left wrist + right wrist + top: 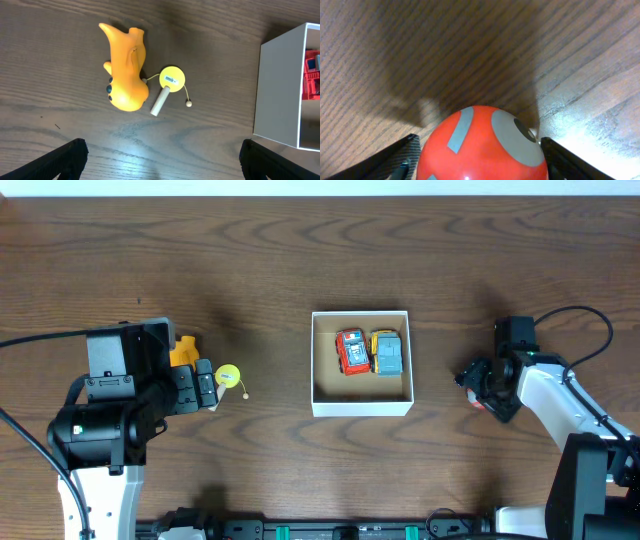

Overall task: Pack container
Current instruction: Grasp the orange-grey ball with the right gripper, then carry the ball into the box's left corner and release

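The container [360, 408], a white-walled square box with a tan inside, sits mid-table and holds a red toy car [351, 352] and a blue and yellow toy car [387, 352]. Its wall [277, 90] and the red car [311, 75] show at the right edge of the left wrist view. My left gripper [203, 387] [162, 160] is open and empty above bare table, just short of an orange toy [127, 70] and a yellow disc with a peg and string [172, 78]. My right gripper [478, 385] [477, 162] is closing on a red ball with grey patches [485, 145], right of the container.
The orange toy [183, 350] and the yellow disc [228, 375] lie left of the container, beside the left arm. Dark wood table runs all around. The right arm's black cable loops at the right edge [590, 320].
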Robot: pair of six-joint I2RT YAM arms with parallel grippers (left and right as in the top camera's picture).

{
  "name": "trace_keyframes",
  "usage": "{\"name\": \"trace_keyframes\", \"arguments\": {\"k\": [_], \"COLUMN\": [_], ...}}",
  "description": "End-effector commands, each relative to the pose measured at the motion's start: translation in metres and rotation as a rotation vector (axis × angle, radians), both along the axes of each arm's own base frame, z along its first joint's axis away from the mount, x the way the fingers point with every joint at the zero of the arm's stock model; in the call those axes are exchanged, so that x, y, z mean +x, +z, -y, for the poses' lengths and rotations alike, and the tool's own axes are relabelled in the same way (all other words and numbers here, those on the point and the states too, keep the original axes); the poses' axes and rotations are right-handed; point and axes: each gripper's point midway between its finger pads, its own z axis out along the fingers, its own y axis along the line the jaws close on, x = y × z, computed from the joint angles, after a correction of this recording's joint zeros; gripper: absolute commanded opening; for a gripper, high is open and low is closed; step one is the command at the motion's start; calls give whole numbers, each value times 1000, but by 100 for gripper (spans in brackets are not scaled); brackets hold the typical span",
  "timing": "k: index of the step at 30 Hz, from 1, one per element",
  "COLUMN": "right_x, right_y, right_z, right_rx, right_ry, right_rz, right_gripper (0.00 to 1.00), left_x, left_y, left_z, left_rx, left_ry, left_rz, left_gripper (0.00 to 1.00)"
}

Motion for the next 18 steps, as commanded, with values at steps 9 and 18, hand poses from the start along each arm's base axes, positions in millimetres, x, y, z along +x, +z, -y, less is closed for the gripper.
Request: {"name": "trace_keyframes", "arguments": {"k": [9, 18], "right_x": [-1, 10], "right_y": [-3, 5], "right_z": [-7, -10], "right_rx": [-2, -7], "right_ry": [20, 48], "right_rz": [-7, 29], "right_gripper": [44, 1], "left_x": [-1, -1], "left_y": [0, 0], "left_z": [-1, -1], "left_rx": [-7, -7], "left_ry": [14, 14], "left_rz": [-3, -3], "left_gripper": [98, 98]}}
